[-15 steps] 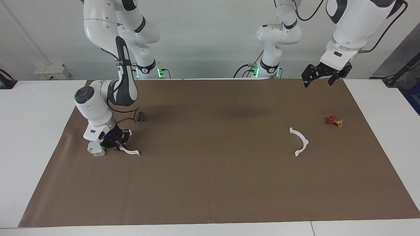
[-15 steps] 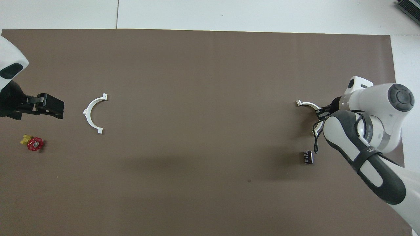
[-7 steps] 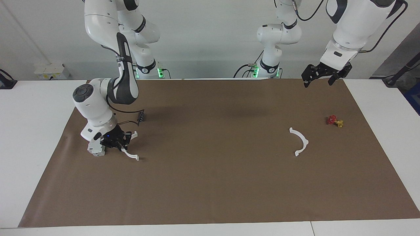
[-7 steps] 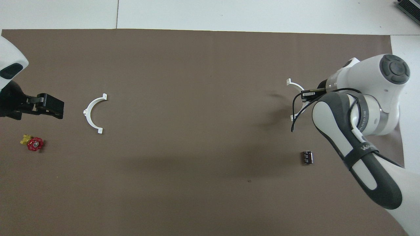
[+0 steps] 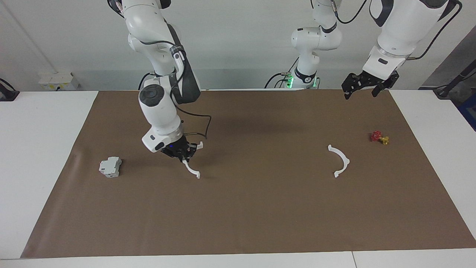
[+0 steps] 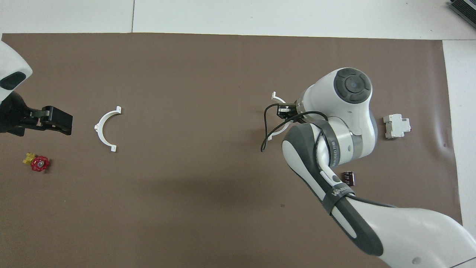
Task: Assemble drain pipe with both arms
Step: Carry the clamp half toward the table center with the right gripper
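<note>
I'm clamping my right fingers (image 5: 185,155) on one light, bendy half-ring (image 5: 191,168) mid-arc, left fingers (image 5: 366,89) hanging apart at 2 o'clock.

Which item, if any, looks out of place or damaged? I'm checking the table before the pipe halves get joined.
Nothing looks damaged or spilled. One half-ring hangs from the right gripper; the other half-ring lies flat. The grey box, black cylinder and red valve aren't pipe parts. The left gripper waits.
</note>
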Available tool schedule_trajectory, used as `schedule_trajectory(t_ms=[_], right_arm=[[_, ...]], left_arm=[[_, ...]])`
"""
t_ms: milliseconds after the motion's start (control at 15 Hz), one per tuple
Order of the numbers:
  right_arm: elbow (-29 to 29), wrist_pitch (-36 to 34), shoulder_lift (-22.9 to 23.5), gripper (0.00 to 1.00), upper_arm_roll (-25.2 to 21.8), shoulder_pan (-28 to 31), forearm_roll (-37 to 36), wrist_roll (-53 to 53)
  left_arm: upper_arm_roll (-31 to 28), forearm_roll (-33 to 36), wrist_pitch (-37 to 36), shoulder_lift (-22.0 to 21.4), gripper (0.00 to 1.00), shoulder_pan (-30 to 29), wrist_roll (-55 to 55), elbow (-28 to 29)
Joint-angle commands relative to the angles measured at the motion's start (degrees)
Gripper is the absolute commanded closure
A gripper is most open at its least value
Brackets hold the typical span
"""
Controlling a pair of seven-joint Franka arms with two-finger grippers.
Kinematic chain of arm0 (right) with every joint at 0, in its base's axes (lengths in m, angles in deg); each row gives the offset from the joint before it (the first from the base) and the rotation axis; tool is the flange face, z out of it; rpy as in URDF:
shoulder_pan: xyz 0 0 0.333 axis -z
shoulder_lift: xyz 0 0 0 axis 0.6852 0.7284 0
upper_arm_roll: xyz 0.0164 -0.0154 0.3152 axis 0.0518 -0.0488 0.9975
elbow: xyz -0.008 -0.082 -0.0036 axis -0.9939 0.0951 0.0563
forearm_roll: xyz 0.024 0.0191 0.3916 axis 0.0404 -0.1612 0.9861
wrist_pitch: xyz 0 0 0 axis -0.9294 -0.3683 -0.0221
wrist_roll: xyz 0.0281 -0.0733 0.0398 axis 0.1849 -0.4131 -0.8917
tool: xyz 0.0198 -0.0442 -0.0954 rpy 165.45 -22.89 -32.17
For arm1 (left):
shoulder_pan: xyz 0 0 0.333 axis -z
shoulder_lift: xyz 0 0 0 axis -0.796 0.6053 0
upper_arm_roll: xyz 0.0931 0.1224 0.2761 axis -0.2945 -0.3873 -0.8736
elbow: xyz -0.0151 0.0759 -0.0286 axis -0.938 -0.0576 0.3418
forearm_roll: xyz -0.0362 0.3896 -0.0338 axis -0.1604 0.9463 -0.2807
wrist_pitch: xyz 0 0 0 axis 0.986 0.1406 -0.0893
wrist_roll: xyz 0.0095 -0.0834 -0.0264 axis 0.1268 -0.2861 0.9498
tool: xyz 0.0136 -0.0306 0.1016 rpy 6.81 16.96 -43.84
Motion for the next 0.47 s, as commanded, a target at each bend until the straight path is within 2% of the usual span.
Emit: schedule_trajectory(t_ms=[0, 401], right_arm=[[8.33, -0.82, 7.26, 1.00, -0.15, -3.38, -1.04, 4.76], [7.11, 1.20, 8.50, 1.00, -0.06, -7.96, -1.12, 3.54]], left_arm=[[-0.48, -0.59, 0.64, -1.60, 0.00, 0.21, -0.02, 1.90], [-0.48, -0.59, 0.55, -1.60, 0.00, 0.20, -0.02, 1.90]])
